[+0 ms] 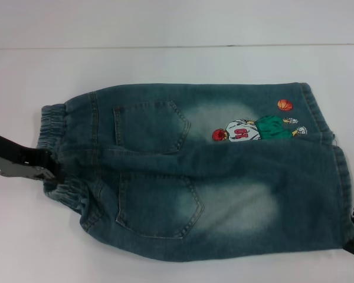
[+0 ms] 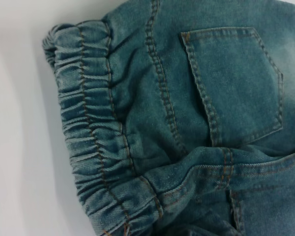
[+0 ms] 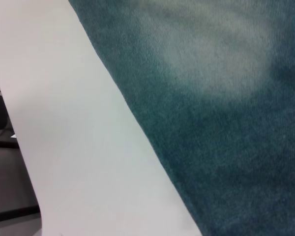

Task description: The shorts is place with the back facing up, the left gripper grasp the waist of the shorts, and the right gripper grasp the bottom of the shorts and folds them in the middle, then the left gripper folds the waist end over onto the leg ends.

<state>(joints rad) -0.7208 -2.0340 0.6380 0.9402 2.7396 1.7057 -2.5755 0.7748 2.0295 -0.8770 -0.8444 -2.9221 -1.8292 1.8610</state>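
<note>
Beside waist of the shorts (image 1: 59, 127), left end effector (image 1: 44, 171)

We see bright, even light washing the white bench (image 1: 165, 65) nearly blank in the head view. The shorts (image 1: 212, 177) cast only faint soft shadows. Up close, the waist (image 2: 88, 132) looks sharp, while the right wrist view's denim is softly blurred.

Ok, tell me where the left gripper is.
In the head view the left gripper is at the table's left side, at the waistband end of the shorts.
</note>
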